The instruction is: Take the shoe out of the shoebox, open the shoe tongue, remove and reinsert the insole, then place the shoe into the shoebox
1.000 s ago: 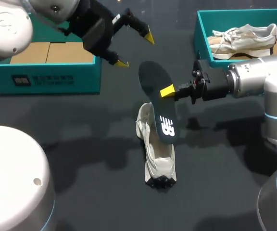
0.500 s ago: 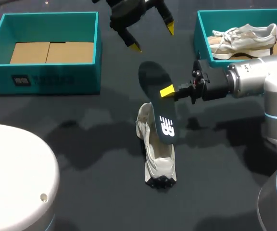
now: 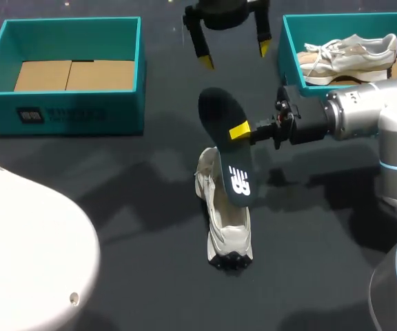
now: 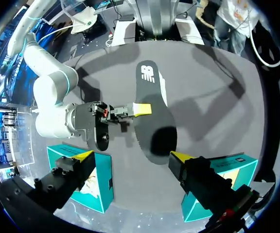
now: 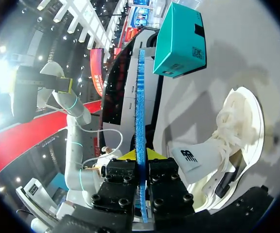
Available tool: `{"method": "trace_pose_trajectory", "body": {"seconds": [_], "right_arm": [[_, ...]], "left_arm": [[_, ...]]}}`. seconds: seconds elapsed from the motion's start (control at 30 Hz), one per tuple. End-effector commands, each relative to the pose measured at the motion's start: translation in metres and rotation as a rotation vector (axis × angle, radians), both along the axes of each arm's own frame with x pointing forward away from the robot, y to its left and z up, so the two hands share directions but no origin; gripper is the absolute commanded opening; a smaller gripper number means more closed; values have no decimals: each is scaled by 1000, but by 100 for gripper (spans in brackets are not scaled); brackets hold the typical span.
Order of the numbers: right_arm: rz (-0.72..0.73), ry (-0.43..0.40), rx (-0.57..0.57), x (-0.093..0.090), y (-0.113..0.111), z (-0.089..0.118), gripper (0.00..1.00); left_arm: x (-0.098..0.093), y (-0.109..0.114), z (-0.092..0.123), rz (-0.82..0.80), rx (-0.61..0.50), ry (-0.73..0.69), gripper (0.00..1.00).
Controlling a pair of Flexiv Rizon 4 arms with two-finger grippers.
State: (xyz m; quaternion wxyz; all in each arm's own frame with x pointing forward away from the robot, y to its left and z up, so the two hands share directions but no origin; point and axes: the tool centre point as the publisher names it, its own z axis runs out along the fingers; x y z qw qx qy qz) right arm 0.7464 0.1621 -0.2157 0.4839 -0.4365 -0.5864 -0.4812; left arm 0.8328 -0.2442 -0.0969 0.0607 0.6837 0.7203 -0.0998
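Insole [image 3: 225, 148], dark with a white logo on its upper face, is held in the air above the surface [image 3: 116, 207], gripped at one long edge by the fingers of the right gripper [image 3: 242, 131], which are closed on it from its two faces. In the head view the logo end of the insole is seen over the toe-to-middle part of the white shoe [image 3: 227, 231], which lies on the surface below it, outside both boxes, with its laces loosened. In the right wrist view the insole [image 5: 140, 111] is seen edge-on, blue along that edge, clamped between the fingers of the right gripper [image 5: 141, 156], with the shoe [image 5: 235, 141] lying beside and below it and its tongue pulled out. The right arm [image 3: 371, 110] comes in level from the side. The left gripper [image 3: 233, 55] hangs beyond the insole, apart from it, between the two boxes, with its fingers spread wide and nothing between them; in the left wrist view the insole [image 4: 152, 111] and the right gripper [image 4: 130, 110] are seen ahead of the open left gripper [image 4: 130, 158]. The left shoebox [image 3: 67, 114], teal, is lined with cardboard [image 3: 67, 74]. A second shoe [image 3: 350, 55] lies inside the right shoebox [image 3: 289, 48], also teal.
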Motion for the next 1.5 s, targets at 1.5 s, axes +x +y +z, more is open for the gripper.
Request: {"method": "trace_pose_trajectory", "body": {"seconds": [1.5], "right_arm": [[-1, 0, 0, -1, 1, -1, 0]], "left_arm": [[-10, 39, -16, 95, -173, 42, 100]]}}
